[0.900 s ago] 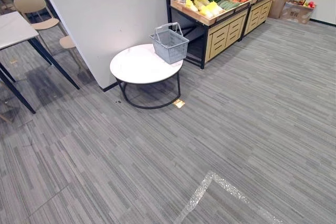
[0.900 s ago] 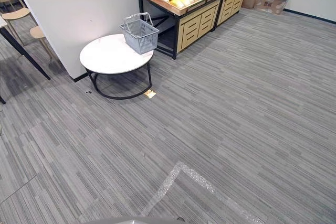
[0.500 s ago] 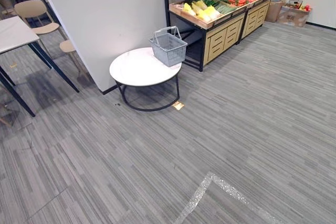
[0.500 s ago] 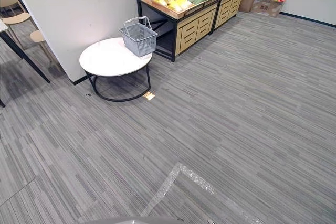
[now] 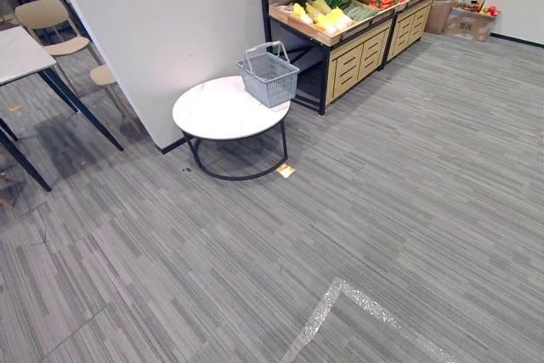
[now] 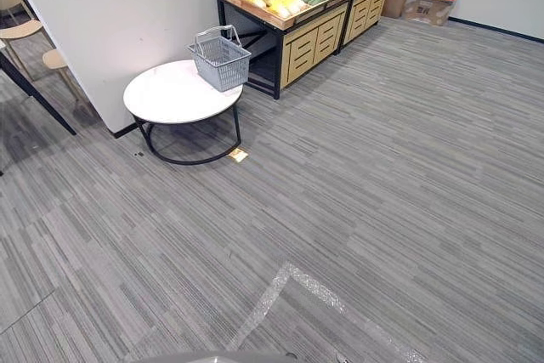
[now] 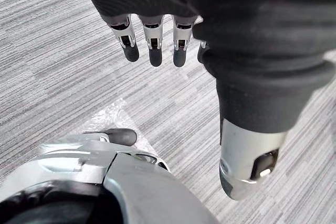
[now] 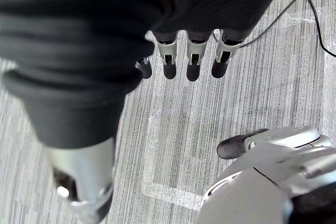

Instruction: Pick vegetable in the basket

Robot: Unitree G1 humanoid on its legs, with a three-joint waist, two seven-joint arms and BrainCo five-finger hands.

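A grey wire basket [image 5: 269, 75] with its handles up stands on the far right edge of a round white table [image 5: 223, 110], and it looks empty. Behind it a wooden stand [image 5: 340, 23] holds yellow, green and red vegetables [image 5: 321, 15] in trays. My left hand [image 7: 152, 40] hangs over the grey carpet with its fingers straight and nothing in it. My right hand [image 8: 191, 53] hangs the same way, open and empty.
A white wall panel [image 5: 161, 23] rises just left of the round table. A chair [image 5: 51, 23] and a dark-legged table [image 5: 21, 53] stand at the far left. Cardboard boxes [image 5: 467, 19] sit by the far wall. A silver tape line [image 5: 340, 303] crosses the carpet.
The whole picture has shifted a little: the table, basket and stand now sit slightly further left, so the camera has moved. Nothing in the scene has moved.
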